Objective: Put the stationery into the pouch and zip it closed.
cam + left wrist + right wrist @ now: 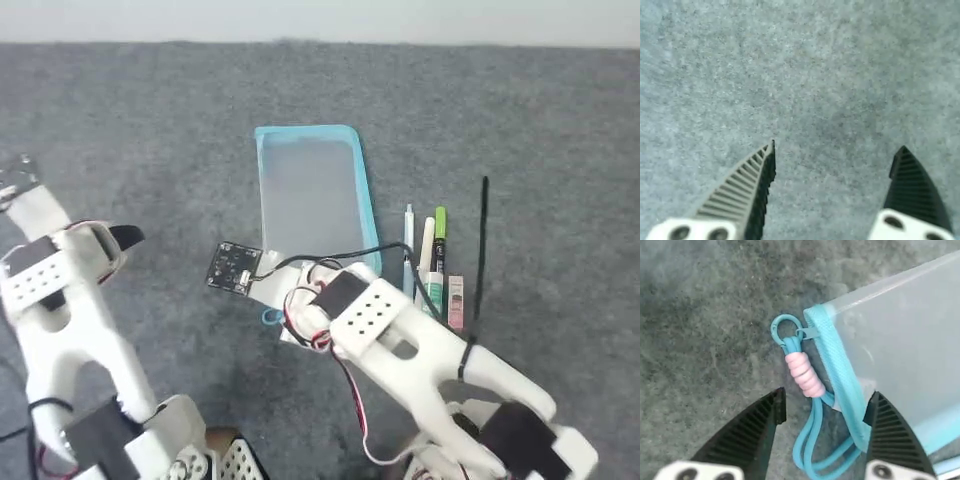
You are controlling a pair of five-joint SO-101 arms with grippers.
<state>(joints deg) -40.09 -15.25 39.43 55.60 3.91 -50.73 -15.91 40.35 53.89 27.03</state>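
Carpet [700, 315], pouch [900, 340] perhaps within right gripper [827, 393]

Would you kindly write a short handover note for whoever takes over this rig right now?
Left gripper: jaws open, empty, over bare grey mat, away from the pouch.
Right gripper: jaws open, holding nothing, with the cord of the zipper pull lying between them at the pouch's near corner.
Pouch: flat at mid-table and looks empty. I cannot tell whether its zip is open.
Stationery: lies in a row on the mat beside the pouch, outside it.
Done: nothing packed yet.
Left: open the pouch if needed, load every item, zip it closed.
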